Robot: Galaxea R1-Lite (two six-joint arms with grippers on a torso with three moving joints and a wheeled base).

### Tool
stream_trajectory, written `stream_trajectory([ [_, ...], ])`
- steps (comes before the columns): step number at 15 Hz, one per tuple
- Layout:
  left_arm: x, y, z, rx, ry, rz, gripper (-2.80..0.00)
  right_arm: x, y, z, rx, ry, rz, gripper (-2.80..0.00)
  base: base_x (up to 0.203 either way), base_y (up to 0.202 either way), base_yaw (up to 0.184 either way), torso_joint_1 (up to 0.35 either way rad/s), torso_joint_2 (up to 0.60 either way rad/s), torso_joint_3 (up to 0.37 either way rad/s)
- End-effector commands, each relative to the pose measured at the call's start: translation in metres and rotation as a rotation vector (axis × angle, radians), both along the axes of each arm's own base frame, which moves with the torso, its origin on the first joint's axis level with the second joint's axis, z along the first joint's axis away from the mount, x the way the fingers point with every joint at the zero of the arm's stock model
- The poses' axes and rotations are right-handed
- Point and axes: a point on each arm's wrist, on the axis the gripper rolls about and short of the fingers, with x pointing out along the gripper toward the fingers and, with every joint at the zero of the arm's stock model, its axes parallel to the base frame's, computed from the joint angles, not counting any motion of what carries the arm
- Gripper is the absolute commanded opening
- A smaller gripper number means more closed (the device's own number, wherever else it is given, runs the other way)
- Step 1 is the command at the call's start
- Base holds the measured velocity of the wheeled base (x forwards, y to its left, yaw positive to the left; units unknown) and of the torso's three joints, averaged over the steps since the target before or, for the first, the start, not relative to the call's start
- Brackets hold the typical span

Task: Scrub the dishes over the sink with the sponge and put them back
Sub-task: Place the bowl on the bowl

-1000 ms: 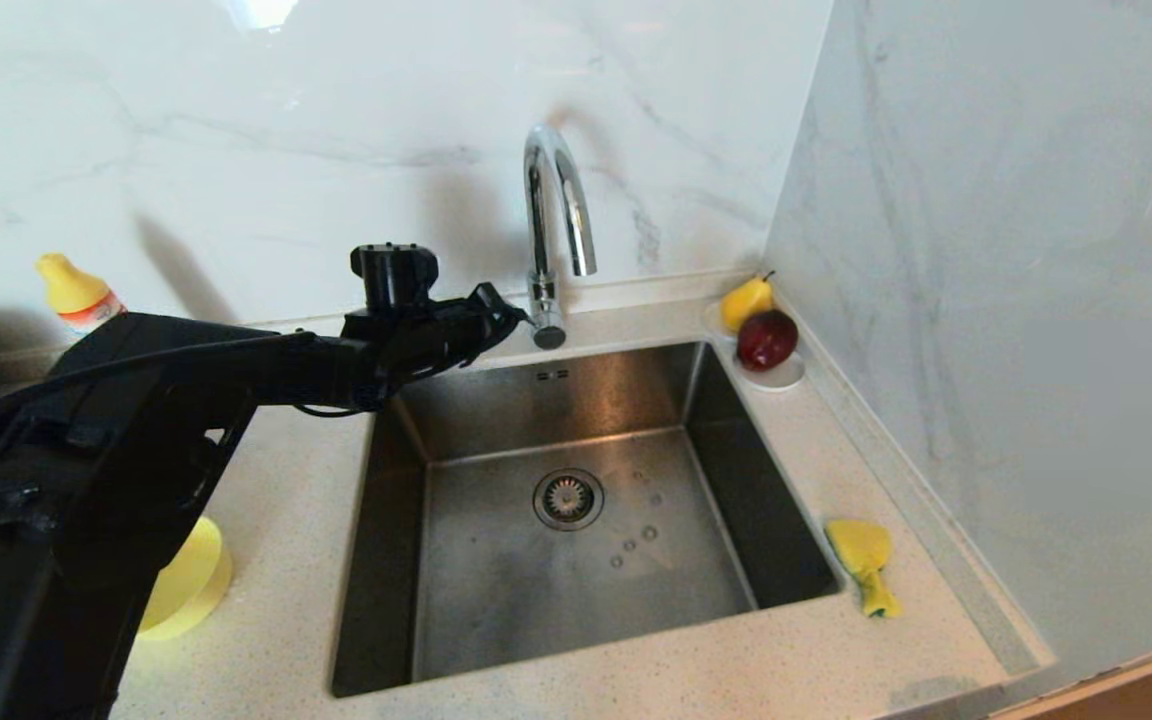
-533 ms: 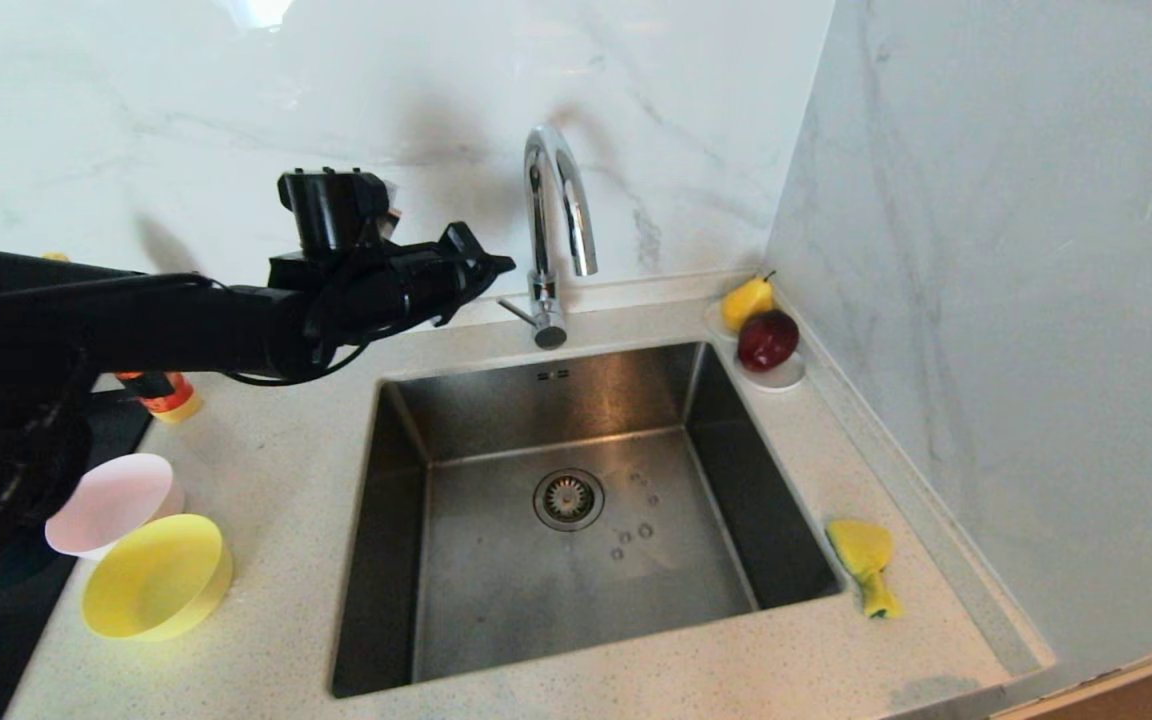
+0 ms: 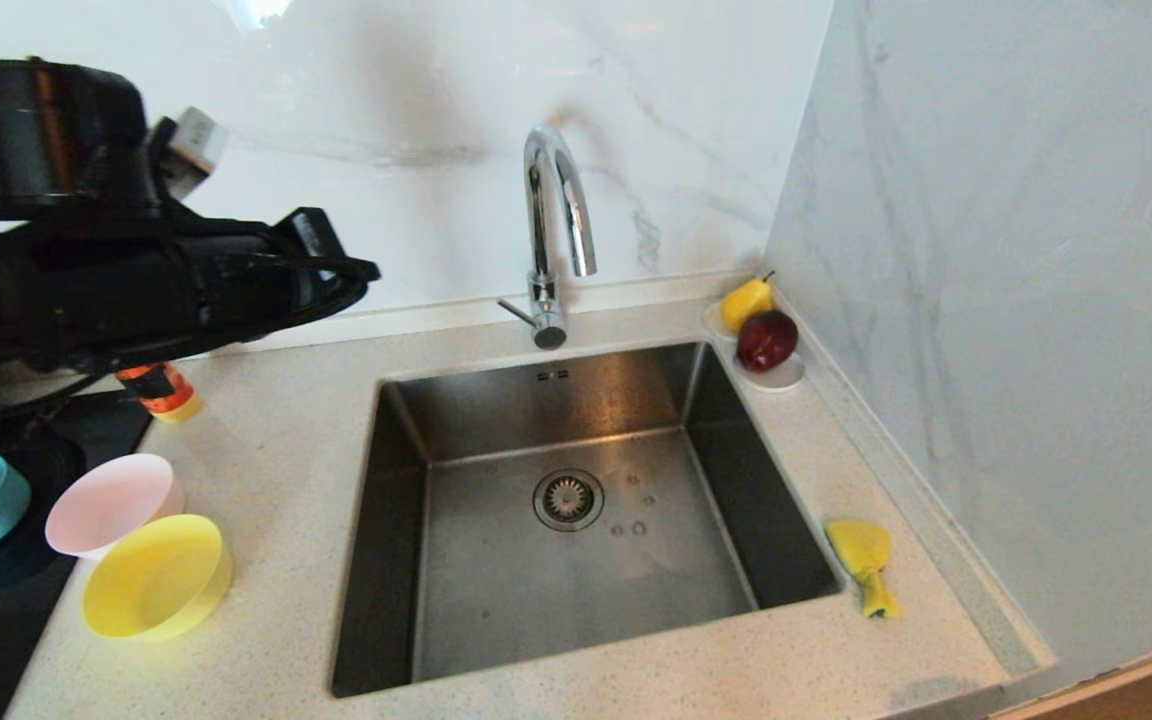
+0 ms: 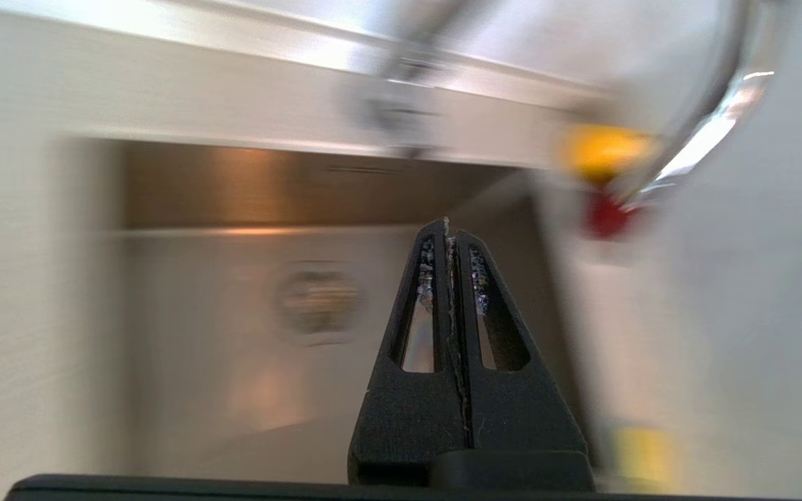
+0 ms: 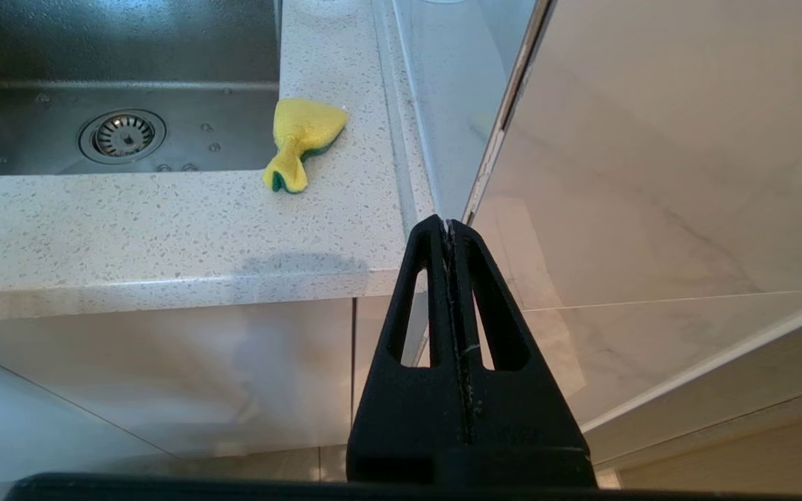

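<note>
Speckled worktop [image 3: 276,470] bears two unlabelled bowls [image 3: 151,575].

Light: bright, glare on the wall [image 3: 256,10] and tap [image 3: 558,200].
Blur: left wrist view streaked; other views sharp.
Shadows: soft.

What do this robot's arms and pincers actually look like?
The left arm is black and bulky, with thin black cables looping along it. Each pincer, left pincer and right pincer, is matte black: two tapering fingers with long slots, forming a pointed wedge.
</note>
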Motion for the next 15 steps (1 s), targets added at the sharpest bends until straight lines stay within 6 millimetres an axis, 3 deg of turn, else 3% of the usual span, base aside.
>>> stream_trajectory([
  [1, -0.080, 0.028, 0.029, 0.121, -0.043, 0.252, -2.80, 0.000, 0.000, 0.000, -0.001, 0.002, 0.000, -2.80, 0.000, 0.000, 0.000, 0.000, 0.00, 0.000],
  [3, -0.125, 0.045, 0.026, 0.233, 0.000, 0.411, -2.80, 0.000, 0.000, 0.000, -0.001, 0.002, 0.000, -2.80, 0.000, 0.000, 0.000, 0.000, 0.00, 0.000],
  [4, -0.144, 0.052, 0.015, 0.307, 0.043, 0.473, -2.80, 0.000, 0.000, 0.000, -0.001, 0.002, 0.000, -2.80, 0.000, 0.000, 0.000, 0.000, 0.00, 0.000],
  [6, -0.152, 0.068, -0.004, 0.390, 0.138, 0.607, -2.80, 0.000, 0.000, 0.000, -0.001, 0.002, 0.000, -2.80, 0.000, 0.000, 0.000, 0.000, 0.00, 0.000],
  [9, -0.121, 0.097, -0.026, 0.429, 0.325, 0.762, -2.80, 0.000, 0.000, 0.000, -0.001, 0.002, 0.000, -2.80, 0.000, 0.000, 0.000, 0.000, 0.00, 0.000],
  [12, -0.086, 0.135, -0.054, 0.337, 0.509, 0.752, -2.80, 0.000, 0.000, 0.000, -0.001, 0.002, 0.000, -2.80, 0.000, 0.000, 0.000, 0.000, 0.00, 0.000],
  [15, -0.079, 0.167, -0.068, 0.182, 0.602, 0.678, -2.80, 0.000, 0.000, 0.000, -0.001, 0.002, 0.000, -2.80, 0.000, 0.000, 0.000, 0.000, 0.00, 0.000],
])
